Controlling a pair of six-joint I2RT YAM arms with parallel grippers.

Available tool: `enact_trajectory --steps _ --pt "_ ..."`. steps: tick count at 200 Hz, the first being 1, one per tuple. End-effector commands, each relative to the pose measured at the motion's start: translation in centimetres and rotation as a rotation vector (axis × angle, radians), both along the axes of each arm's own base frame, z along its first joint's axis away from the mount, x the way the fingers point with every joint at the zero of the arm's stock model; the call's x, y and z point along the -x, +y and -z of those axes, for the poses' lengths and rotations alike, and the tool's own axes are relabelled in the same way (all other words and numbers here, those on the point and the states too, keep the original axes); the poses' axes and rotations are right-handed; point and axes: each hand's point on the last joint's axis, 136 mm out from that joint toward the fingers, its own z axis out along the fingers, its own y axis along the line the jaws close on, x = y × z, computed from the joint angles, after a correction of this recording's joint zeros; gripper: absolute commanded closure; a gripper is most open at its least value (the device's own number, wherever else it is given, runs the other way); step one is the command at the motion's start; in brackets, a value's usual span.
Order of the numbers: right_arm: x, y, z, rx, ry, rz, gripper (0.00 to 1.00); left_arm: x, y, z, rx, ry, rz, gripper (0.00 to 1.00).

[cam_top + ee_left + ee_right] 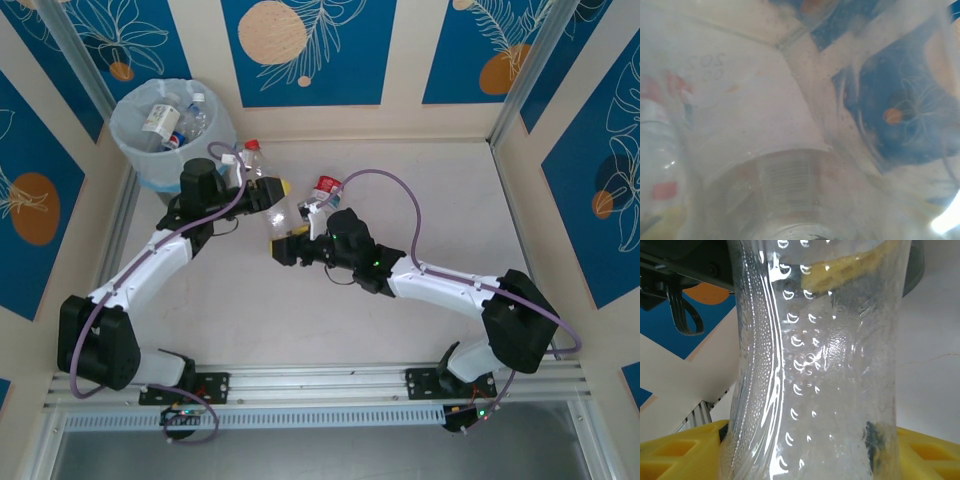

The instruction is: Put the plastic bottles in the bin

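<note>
Clear dimpled bottle (279,216) mid-table, red-labelled bottle (326,188) just beside, more bottles (168,120) inside bag-lined grey bin (125,135) in far-left corner.

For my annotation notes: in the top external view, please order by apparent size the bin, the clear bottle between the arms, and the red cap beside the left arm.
1. bin
2. clear bottle
3. red cap, clearly the smallest

Bottle (815,365): clear plastic, glossy, dimpled wall. Right hand (810,462) pads (675,455): yellow plastic, matt. Bin liner (122,125): thin translucent film, crinkled. Surface (420,190): matt, smooth. Arm shells (150,265): white plastic, semi-gloss. Left wrist view blurred; label (785,175) possibly paper.
</note>
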Motion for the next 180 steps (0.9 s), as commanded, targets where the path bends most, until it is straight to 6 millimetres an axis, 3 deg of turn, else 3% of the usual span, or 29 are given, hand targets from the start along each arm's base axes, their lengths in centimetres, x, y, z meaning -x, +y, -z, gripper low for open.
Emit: enact_trajectory --steps 1,59,104,180 --pt "-0.6 0.2 -1.2 0.002 -0.032 0.025 0.25 -0.5 0.1 -0.4 -0.025 -0.028 -0.029 0.46" --pt "-1.5 -2.6 -1.1 0.037 -0.097 0.141 0.00 -1.2 0.5 -0.3 -0.047 -0.014 -0.070 0.46" --pt "-1.3 -3.8 -2.3 0.072 -0.178 0.145 0.01 -1.1 0.8 -0.3 -0.079 -0.023 -0.079 0.46" --pt "-0.4 -5.5 -3.7 0.077 -0.223 0.157 0.01 -1.5 1.8 -2.0 -0.121 -0.073 -0.121 0.46"
